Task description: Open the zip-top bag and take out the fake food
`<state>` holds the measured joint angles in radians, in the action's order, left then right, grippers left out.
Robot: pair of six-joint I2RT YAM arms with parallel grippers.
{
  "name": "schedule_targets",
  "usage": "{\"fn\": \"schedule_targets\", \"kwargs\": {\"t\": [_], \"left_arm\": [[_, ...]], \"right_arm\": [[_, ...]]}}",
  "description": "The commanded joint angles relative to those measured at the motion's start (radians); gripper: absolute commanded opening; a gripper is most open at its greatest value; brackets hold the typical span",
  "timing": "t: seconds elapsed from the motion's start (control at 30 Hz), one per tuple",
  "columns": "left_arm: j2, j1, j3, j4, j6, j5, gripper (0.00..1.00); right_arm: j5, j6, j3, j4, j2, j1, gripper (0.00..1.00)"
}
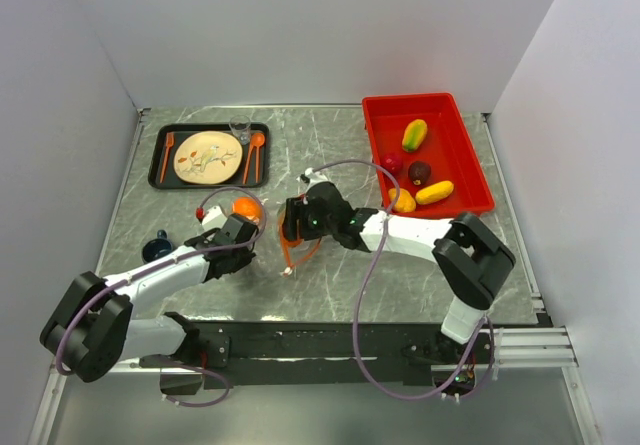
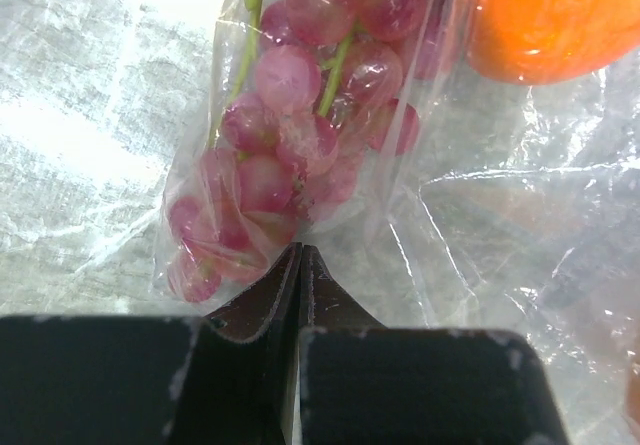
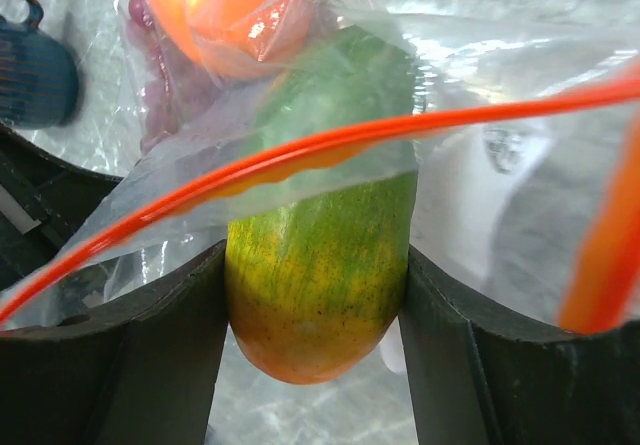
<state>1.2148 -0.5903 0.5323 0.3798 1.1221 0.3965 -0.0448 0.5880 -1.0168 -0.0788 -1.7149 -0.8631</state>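
Observation:
The zip-top bag [image 3: 500,65] lies between the two arms, its clear film spread over the table [image 2: 480,245] and its orange-red zipper strip [image 3: 300,155] standing open. My right gripper [image 3: 315,295] is shut on a green-orange mango [image 3: 320,265] whose lower end pokes out past the strip. In the top view the right gripper [image 1: 295,220] sits at the bag's mouth. An orange fruit [image 2: 550,15] and pinkish grapes [image 2: 300,115] rest inside the bag. My left gripper [image 2: 300,250] is shut, pinching the bag's film just below the grapes, near the orange fruit [image 1: 246,207].
At the back right stands a red bin [image 1: 470,155] holding a mango [image 1: 414,134], a dark purple fruit [image 1: 419,172], a yellow one [image 1: 434,192] and others. A black tray [image 1: 160,155] with plate and cutlery is back left. A blue cup [image 1: 156,247] stands left of the left gripper.

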Motion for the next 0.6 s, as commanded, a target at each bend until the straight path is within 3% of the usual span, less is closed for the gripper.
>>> {"fn": "schedule_targets", "kwargs": {"t": [0.0, 0.57], "left_arm": [[0.002, 0.004, 0.018, 0.007, 0.019, 0.033, 0.06], [-0.081, 0.004, 0.046, -0.028, -0.018, -0.033, 0.09]], "right_arm": [[-0.001, -0.025, 0.029, 0.037, 0.084, 0.025, 0.29], [0.008, -0.085, 0.179, 0.267, 0.374, 0.035, 0.29]]}}
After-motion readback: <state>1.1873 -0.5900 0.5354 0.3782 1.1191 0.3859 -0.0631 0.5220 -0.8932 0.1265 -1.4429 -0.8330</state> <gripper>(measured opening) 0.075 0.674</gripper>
